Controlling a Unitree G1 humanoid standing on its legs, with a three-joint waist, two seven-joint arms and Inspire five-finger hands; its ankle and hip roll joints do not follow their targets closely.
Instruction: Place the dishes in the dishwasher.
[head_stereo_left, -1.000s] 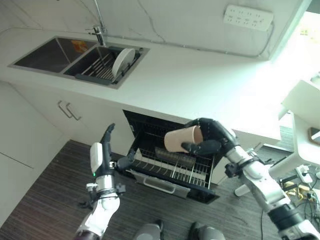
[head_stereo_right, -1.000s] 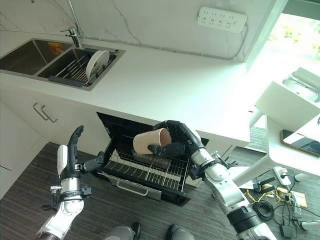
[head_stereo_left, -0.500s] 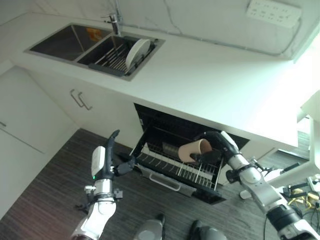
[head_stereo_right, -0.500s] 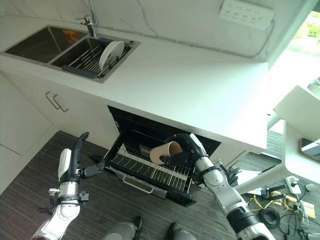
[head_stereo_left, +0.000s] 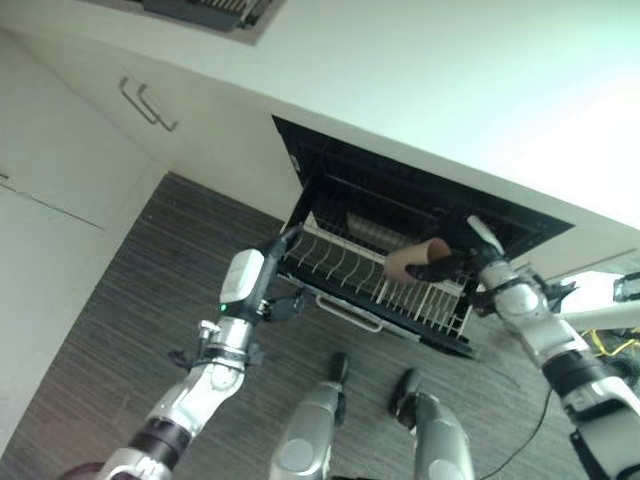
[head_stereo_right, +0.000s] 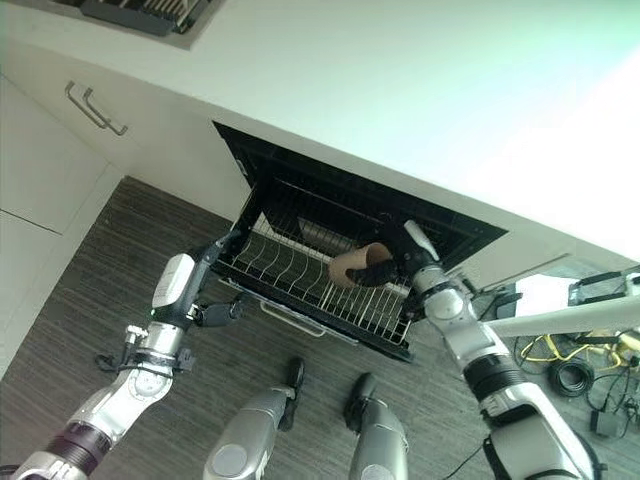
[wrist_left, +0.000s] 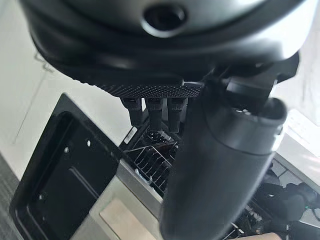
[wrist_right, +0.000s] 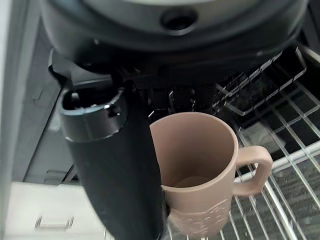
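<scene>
Now — mug (wrist_right: 200, 165) gripped in right hand (wrist_right: 115, 165), above rack (wrist_right: 290, 175)

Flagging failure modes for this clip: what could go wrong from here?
The right robot hand pinches the tan mug at its rim, so it might slip. Lowered onto the rack, the mug may catch on tines and tip. The left robot hand sits at the rack's front edge and could jog it.

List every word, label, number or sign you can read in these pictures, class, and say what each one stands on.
None can be read.
Mug, held in the right hand over the dishwasher rack: a raised pattern near its base, too blurred to read.
Left hand, at the rack's front corner: no legible mark.
Cabinet fronts and countertop: plain, no text.
</scene>
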